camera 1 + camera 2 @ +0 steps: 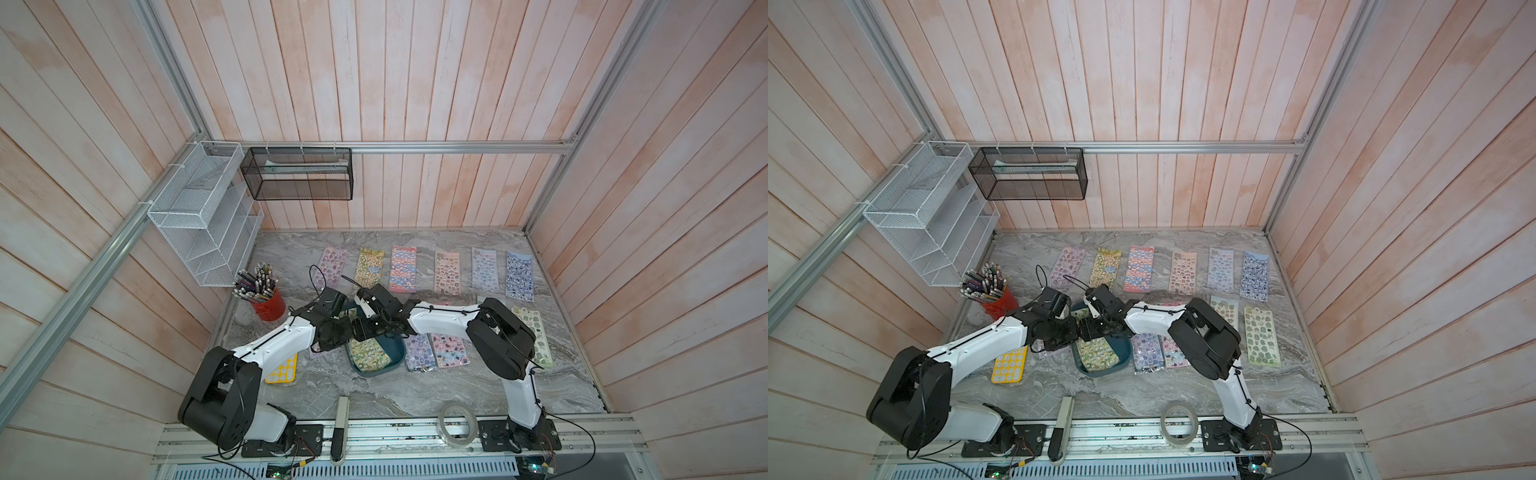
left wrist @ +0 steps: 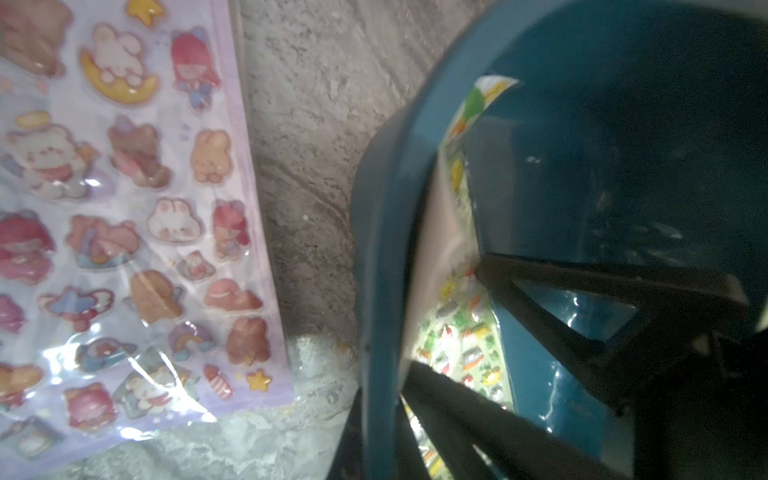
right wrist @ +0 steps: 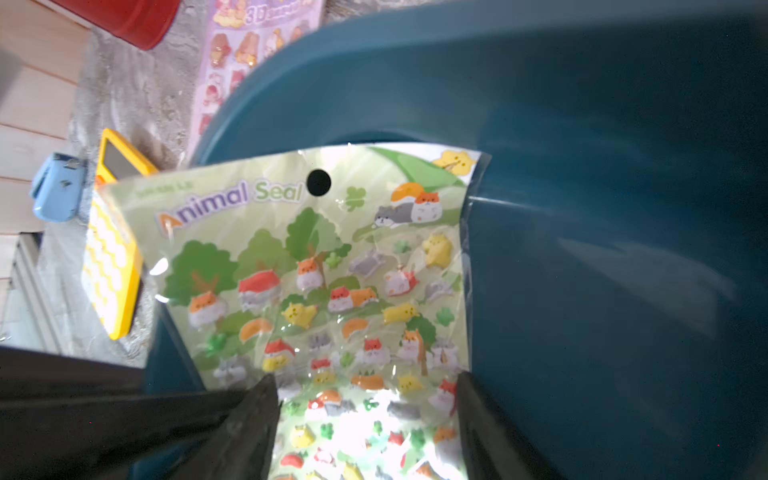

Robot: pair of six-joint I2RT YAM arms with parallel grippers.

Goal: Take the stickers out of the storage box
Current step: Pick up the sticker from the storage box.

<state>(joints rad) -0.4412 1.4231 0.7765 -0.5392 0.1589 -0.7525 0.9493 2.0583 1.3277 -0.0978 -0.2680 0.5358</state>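
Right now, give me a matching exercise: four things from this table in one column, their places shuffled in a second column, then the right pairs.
Things:
1. green sticker sheet
2. yellow stencil
3. red pencil cup
4. tape roll

Places:
A. at the near edge, by the base of the right arm
B. inside the storage box
C. beside the white wire rack
D. partly under the left arm

Pairs: 1-B, 2-D, 3-C, 4-A

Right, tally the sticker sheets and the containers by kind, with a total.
Sticker sheets: 12 in view
Teal storage box: 1
Red pencil cup: 1
White wire-mesh rack: 1
Black wire-mesh basket: 1
Total: 16
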